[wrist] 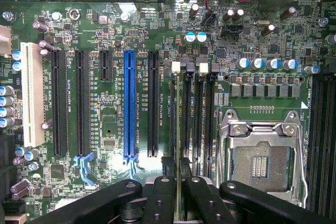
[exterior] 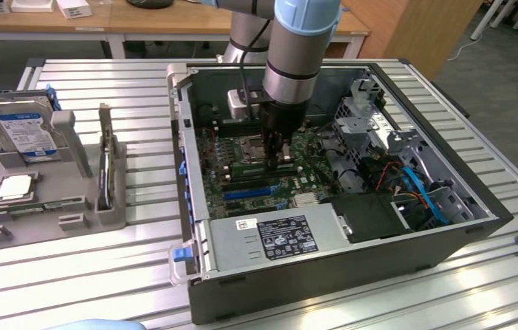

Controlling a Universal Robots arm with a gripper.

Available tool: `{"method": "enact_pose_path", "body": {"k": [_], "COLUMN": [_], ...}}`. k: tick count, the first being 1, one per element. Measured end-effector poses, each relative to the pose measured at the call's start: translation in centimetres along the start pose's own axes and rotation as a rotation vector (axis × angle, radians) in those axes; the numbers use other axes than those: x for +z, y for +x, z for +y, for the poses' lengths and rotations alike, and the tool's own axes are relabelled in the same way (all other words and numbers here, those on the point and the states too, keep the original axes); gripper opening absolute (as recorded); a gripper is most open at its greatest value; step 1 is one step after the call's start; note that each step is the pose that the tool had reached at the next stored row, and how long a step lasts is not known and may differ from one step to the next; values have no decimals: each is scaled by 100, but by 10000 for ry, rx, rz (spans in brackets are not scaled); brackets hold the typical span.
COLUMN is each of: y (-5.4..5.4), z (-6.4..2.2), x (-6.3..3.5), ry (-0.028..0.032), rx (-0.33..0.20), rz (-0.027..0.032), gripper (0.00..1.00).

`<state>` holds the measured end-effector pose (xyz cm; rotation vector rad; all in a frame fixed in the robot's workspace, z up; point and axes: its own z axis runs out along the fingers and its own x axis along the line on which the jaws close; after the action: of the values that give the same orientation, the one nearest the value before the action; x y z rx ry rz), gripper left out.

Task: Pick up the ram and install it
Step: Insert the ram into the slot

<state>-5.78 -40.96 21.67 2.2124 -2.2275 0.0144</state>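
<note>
The ram (wrist: 180, 129) shows edge-on as a thin green strip, running down between the black fingers (wrist: 157, 203) of my gripper (wrist: 180, 203), which is shut on it. The stick stands upright over the row of dark memory slots (wrist: 195, 129) with white latches, between the blue expansion slot (wrist: 129, 103) and the open CPU socket (wrist: 261, 161). I cannot tell whether its lower edge sits in a slot. In the exterior view the gripper (exterior: 277, 155) reaches straight down into the open computer case (exterior: 332, 275), low over the motherboard.
The case walls, the power supply (exterior: 277, 237), the drive cage and cables (exterior: 406, 185) crowd the gripper. On the exterior view's left, a grey holder (exterior: 48, 206) carries a silver hard drive (exterior: 25, 130) and a square CPU chip (exterior: 16, 187). Slatted metal table (exterior: 85, 275) all round.
</note>
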Motion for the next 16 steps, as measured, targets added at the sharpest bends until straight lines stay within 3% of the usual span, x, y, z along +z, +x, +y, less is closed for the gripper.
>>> {"method": "enact_pose_path", "body": {"k": [16], "y": [-1], "z": [1], "x": [30], "ry": [2], "rx": [1], "rz": [-1], "gripper": [15]}}
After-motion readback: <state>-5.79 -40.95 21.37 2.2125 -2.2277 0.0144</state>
